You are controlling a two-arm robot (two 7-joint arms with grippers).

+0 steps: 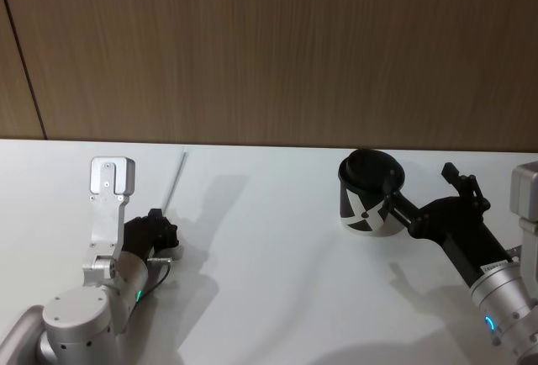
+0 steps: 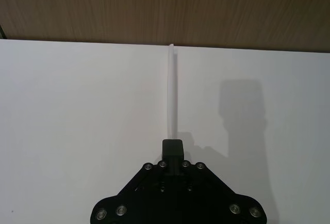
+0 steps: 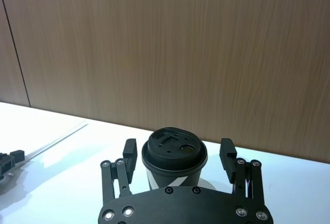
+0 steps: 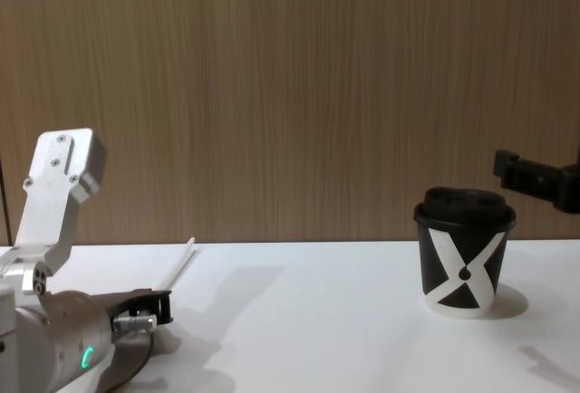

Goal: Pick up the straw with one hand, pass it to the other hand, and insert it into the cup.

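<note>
1. I see the left gripper [image 2: 172, 147] low over the near-left part of the table [image 1: 269, 281]. Its fingers are pressed together on one end of the straw [image 2: 171, 90].
2. The straw runs straight from that grip, away from the robot. Its free end is near the table's far edge, by the wooden wall [image 1: 269, 45]. I cannot tell whether it lies on the surface or is lifted off it.
3. A green light [image 4: 88, 357] glows on the left wrist.
4. The cup [image 4: 462, 266] stands upright on the right side of the table, well apart from the straw. Its white X faces the robot and its black lid [image 4: 464, 203] is on.
5. The right gripper [image 3: 177, 150] hangs just right of the cup at lid height. It points at the cup with its fingers spread wide, gripping nothing.
6. In the head view one finger [image 1: 395, 198] overlaps the cup's rim, and I cannot tell whether it touches. The other finger [image 1: 458, 182] stands clear to the right.
</note>
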